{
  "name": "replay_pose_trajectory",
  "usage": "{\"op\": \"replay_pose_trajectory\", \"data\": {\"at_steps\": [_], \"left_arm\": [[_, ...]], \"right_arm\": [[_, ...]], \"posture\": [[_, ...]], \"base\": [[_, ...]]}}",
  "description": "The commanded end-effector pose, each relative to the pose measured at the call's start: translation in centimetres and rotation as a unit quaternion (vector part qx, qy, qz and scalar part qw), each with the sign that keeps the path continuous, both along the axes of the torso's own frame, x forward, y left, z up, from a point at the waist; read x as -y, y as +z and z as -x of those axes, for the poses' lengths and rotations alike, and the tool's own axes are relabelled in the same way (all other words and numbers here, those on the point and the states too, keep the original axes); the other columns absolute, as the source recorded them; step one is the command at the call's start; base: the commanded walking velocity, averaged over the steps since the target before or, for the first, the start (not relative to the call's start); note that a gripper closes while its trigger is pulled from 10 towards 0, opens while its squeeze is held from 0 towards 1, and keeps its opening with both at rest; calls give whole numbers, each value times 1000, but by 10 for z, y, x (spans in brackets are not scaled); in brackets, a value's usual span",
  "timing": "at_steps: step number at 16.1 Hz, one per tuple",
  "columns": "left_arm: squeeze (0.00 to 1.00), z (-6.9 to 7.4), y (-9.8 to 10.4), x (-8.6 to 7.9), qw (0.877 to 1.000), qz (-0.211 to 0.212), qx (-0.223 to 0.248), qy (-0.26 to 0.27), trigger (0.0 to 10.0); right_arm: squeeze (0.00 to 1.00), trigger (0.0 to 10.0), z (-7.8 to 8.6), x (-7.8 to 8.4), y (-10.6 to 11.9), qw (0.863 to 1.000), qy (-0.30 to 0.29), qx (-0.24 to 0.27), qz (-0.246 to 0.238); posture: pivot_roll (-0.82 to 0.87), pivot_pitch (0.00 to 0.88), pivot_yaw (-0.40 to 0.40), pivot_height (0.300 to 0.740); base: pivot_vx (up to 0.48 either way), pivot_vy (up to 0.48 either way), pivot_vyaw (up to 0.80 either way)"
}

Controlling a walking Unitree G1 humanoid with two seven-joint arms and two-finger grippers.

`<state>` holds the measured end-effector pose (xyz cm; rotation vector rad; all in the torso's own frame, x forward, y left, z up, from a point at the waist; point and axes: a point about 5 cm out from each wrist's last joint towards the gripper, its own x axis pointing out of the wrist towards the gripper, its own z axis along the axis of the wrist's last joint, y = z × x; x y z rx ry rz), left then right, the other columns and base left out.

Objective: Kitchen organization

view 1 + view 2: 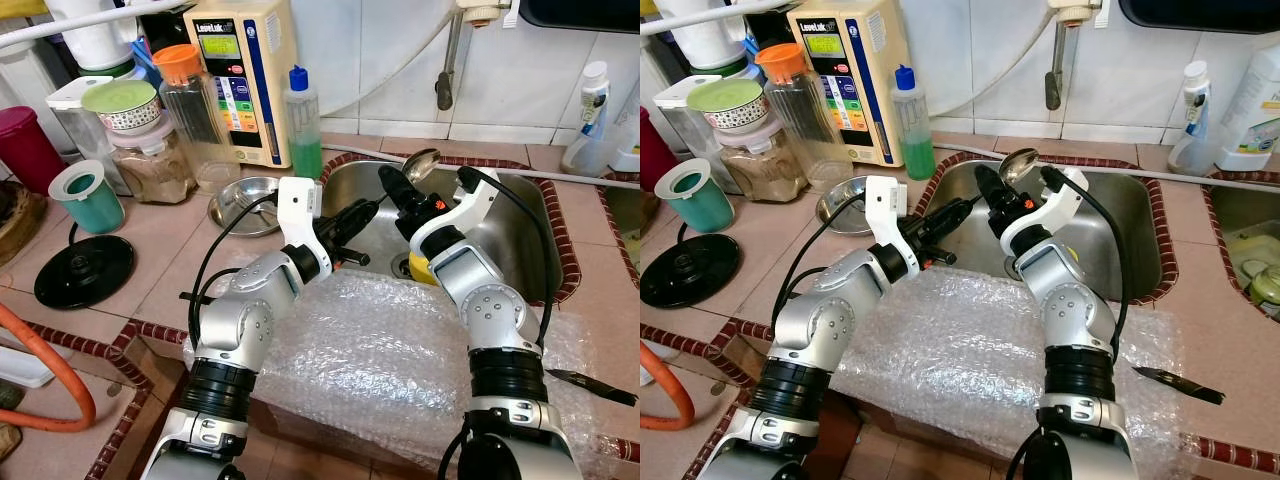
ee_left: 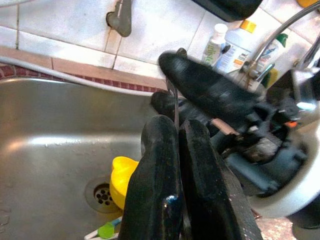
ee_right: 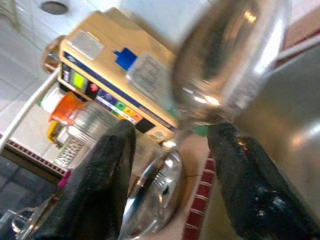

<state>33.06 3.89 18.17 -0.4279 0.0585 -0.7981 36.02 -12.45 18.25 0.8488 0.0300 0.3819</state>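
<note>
Tiled counter (image 1: 170, 250); bubble wrap (image 1: 380, 350), steel plate (image 1: 243, 203), black lid (image 1: 84, 270)
</note>
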Motion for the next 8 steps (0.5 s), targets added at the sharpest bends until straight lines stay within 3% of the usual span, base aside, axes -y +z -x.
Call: {"op": "replay_pose_trajectory", "data": {"at_steps": [1,8], "left_arm": [[0,2,7,1,1000,7,13,-11,0],[0,6,6,3,1000,9,12,-20,0]], "right_arm": [[0,0,-3,-5,6,1000,6,2,-4],[0,0,-10,-13,4,1000,17,-12,-21]], "posture": [[11,0,128,740],[18,0,122,740]], "base": [[0,0,0],[0,0,0]]}}
